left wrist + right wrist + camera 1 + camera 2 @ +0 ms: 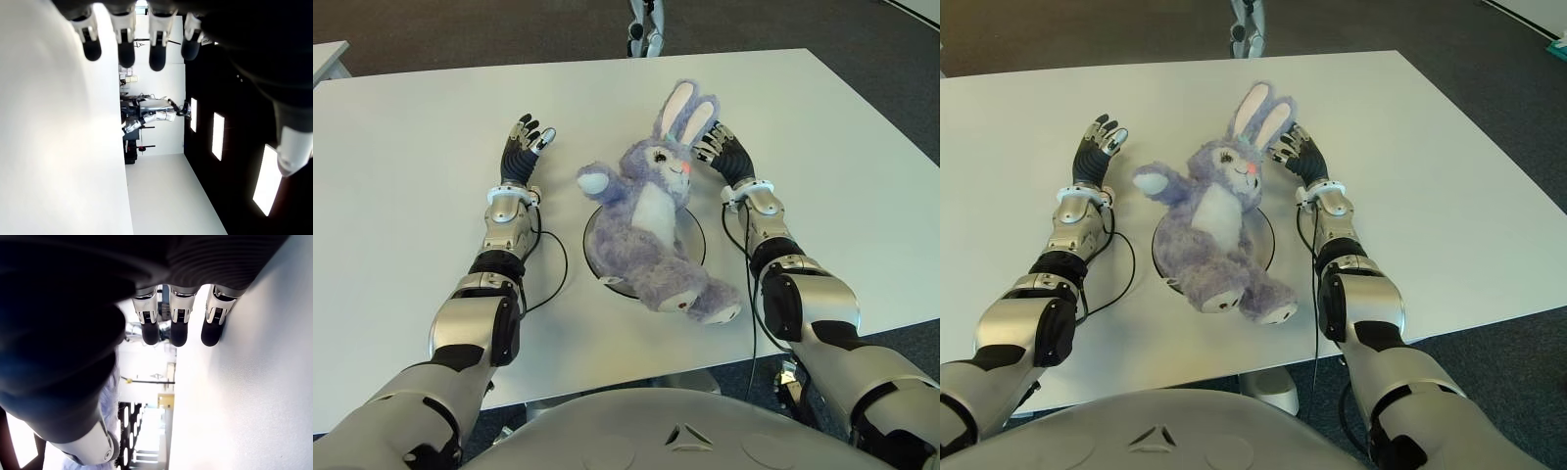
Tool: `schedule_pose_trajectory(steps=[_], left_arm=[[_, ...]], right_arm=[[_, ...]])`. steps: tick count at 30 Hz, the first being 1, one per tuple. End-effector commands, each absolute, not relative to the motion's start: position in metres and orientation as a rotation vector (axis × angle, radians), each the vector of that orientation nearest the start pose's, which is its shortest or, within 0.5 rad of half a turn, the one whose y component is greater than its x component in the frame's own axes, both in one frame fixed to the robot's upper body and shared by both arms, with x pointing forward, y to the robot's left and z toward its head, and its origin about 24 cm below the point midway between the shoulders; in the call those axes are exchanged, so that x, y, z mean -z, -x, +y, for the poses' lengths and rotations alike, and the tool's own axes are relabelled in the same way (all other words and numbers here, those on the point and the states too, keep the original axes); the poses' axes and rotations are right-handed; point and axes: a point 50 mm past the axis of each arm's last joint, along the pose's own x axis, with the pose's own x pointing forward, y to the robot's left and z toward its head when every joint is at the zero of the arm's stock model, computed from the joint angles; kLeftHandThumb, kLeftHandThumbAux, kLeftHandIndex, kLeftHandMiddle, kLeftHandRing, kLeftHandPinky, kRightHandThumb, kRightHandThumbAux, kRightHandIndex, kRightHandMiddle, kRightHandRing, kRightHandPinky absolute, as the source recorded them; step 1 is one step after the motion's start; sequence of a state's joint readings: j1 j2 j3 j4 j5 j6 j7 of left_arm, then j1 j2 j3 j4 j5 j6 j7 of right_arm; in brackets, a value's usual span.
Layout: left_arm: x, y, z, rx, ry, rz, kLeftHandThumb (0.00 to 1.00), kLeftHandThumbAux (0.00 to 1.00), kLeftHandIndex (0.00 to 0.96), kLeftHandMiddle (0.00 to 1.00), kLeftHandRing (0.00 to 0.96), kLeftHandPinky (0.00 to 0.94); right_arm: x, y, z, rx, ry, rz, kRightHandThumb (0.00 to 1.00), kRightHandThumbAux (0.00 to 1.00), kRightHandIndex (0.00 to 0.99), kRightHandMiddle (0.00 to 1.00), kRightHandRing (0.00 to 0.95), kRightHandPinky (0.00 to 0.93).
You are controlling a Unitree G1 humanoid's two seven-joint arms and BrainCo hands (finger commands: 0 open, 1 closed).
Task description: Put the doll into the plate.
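Observation:
A purple and white rabbit doll point(651, 220) lies on its back over a round grey plate point(698, 241) at the middle of the white table point(411, 176). Its ears point away from me, and its feet hang over the plate's near rim. My right hand point(720, 147) is open just right of the doll's head and ears, close to one ear and holding nothing. In the right wrist view its fingers point(178, 328) are straight, with purple fur point(115, 382) beside them. My left hand point(527, 142) is open left of the doll, apart from it, fingers point(126, 49) extended.
Black cables point(558, 264) loop on the table beside both forearms. The legs of another robot point(646, 29) stand beyond the table's far edge. A second table's corner point(328, 59) shows at far left. Dark floor surrounds the table.

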State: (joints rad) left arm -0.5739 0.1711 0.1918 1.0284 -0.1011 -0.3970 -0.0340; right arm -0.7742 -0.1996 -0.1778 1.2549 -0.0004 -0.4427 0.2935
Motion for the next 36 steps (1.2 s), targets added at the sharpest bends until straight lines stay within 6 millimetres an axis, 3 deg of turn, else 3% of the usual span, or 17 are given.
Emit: schedule_pose_trajectory(steps=[1,30,36], left_arm=[[0.0291,-0.3063,0.1997,-0.12,0.05,0.26,0.0,0.544,0.021,0.116,0.095,0.051],[0.0286,-0.3056,0.2013,-0.122,0.049,0.249,0.0,0.555,0.027,0.126,0.106,0.06],[0.0287,-0.3056,0.2007,-0.117,0.057,0.246,0.0,0.557,0.025,0.121,0.095,0.026]], right_arm=[[0.0129,-0.3323,-0.1727,-0.219,0.035,0.287,0.325,0.835,0.04,0.058,0.06,0.08],[0.0092,-0.3357,-0.1703,-0.199,0.022,0.272,0.42,0.851,0.056,0.067,0.06,0.086],[0.0089,-0.336,-0.1711,-0.193,0.021,0.272,0.395,0.846,0.054,0.066,0.06,0.083]])
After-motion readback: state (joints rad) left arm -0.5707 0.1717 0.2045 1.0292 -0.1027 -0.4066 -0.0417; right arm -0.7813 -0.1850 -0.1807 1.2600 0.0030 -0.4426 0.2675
